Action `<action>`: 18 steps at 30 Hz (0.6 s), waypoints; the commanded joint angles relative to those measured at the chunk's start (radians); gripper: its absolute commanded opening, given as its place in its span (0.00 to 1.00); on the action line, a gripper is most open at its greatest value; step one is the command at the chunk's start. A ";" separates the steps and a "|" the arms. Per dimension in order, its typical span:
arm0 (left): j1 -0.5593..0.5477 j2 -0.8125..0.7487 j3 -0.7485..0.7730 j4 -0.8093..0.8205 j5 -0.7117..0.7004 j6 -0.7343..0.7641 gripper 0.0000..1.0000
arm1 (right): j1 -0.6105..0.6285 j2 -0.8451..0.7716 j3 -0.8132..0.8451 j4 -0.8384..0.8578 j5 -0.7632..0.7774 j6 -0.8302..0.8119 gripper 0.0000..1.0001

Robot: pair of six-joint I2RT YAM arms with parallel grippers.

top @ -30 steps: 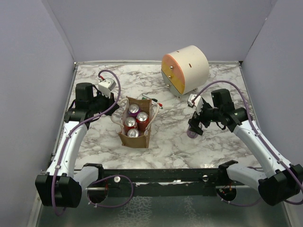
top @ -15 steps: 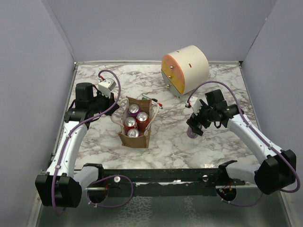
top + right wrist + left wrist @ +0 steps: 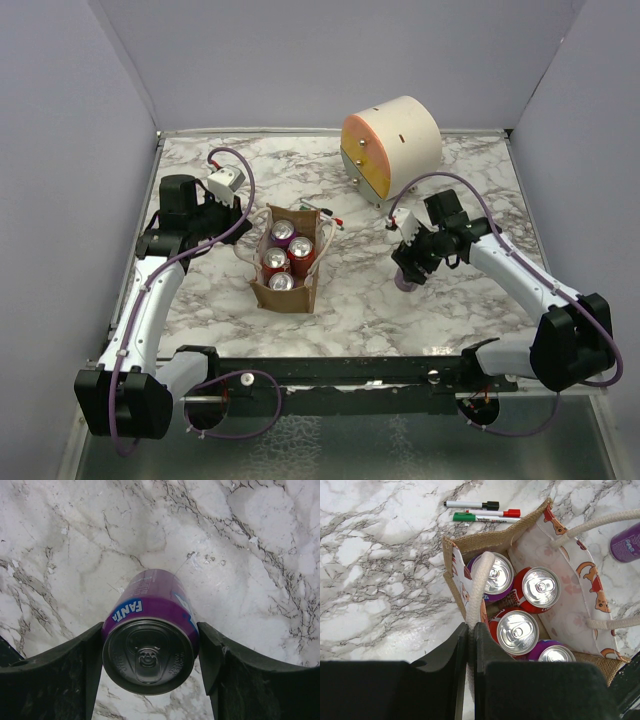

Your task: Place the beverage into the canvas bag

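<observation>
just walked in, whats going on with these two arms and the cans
The robot is packing drink cans into a canvas bag. The left gripper is pinched shut on one white rope handle of the bag, and four cans already stand inside. The right gripper is closed against both sides of a purple Fanta can, which stands upright on the marble table to the right of the bag. That can is not yet in the bag.

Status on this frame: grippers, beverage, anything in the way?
Left gripper shut on bag handle. Right gripper closed around purple Fanta can, upright on table. Canvas bag holds four cans.
</observation>
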 commanded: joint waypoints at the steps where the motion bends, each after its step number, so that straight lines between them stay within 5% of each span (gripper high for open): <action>1: 0.006 -0.008 0.016 0.010 -0.001 -0.006 0.00 | -0.003 -0.022 0.013 0.039 -0.020 0.013 0.64; 18: 0.006 0.002 0.019 0.013 0.013 -0.006 0.00 | -0.004 -0.057 0.295 -0.020 -0.095 -0.005 0.41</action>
